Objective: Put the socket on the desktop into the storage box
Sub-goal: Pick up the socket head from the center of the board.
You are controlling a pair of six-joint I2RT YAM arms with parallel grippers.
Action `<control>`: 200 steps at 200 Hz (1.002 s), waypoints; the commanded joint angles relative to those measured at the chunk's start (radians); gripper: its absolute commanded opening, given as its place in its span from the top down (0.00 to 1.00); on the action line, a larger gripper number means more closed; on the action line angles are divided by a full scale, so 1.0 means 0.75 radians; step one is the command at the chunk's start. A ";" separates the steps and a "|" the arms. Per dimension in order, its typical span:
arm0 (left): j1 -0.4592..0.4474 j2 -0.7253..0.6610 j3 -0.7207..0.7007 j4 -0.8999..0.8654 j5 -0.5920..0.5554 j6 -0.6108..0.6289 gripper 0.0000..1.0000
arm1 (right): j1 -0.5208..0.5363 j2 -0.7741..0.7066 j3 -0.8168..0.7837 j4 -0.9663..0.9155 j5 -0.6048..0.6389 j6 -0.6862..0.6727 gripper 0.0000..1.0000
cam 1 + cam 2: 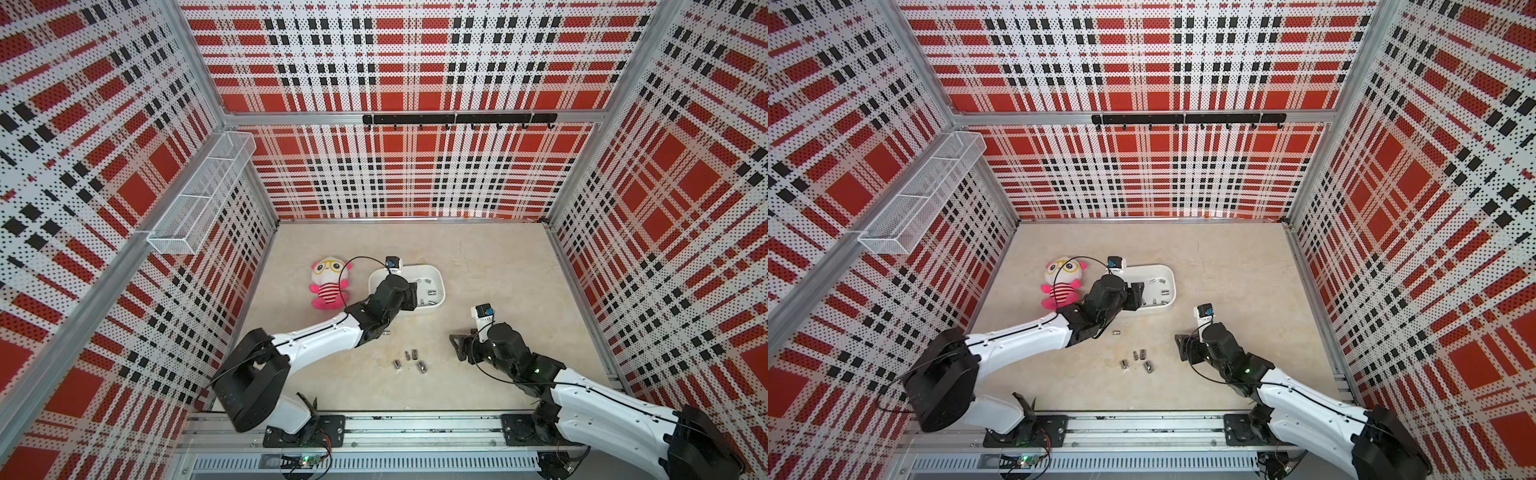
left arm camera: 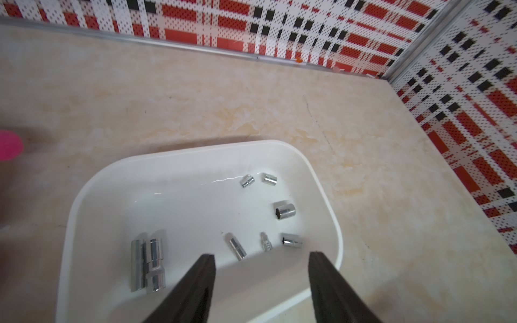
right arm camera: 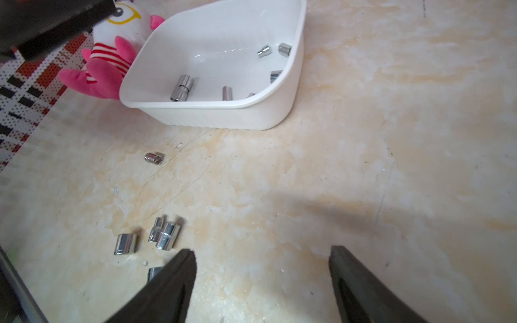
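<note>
fig. bimanual clearing of sockets, mid-task. the left gripper (image 2: 262, 254) hangs above the storage box (image 2: 223, 146), fingers spread with nothing between them. several boxed sockets (image 2: 285, 210) lie on its floor, two of them side by side and touching.

the right gripper (image 3: 261, 249) hovers low over the desktop (image 3: 391, 139), fingers likewise spread and empty. a cluster of sockets (image 3: 167, 235) lies on the desktop just beside one finger, not between the two; one piece is partly hidden behind that finger. a lone socket (image 3: 154, 157) rests apart, nearer the box wall. the plush doll (image 1: 328, 286) sits beside the box and plays no part.

judged step: the right arm's pick from the cluster. to do it well:
- shift the gripper sideways until a single socket is centred between the fingers.
- prefer the piece that stands clear of its neighbours, since two in the cluster touch and could be dragged together.
- these are smooth metal cylinders lying on their sides and likely to roll, so close squarely across the barrel with the tips almost on the surface.
- let the left arm clear the box before carrying across.
- release low inside the walls to limit bouncing.
</note>
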 commanded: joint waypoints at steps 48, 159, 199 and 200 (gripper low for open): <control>-0.311 -0.222 -0.381 -0.088 -0.294 -0.017 0.41 | 0.369 0.289 0.147 -0.017 0.145 -0.079 0.34; -0.123 -0.036 -0.451 -0.008 -0.077 -0.065 0.45 | 0.569 0.653 0.293 0.032 0.195 -0.057 0.34; -0.027 -0.221 -0.555 0.031 -0.035 -0.042 0.45 | 0.578 0.776 0.363 -0.005 0.235 -0.066 0.41; -0.026 -0.225 -0.558 0.031 -0.036 -0.042 0.45 | 0.578 0.776 0.363 -0.005 0.235 -0.066 0.41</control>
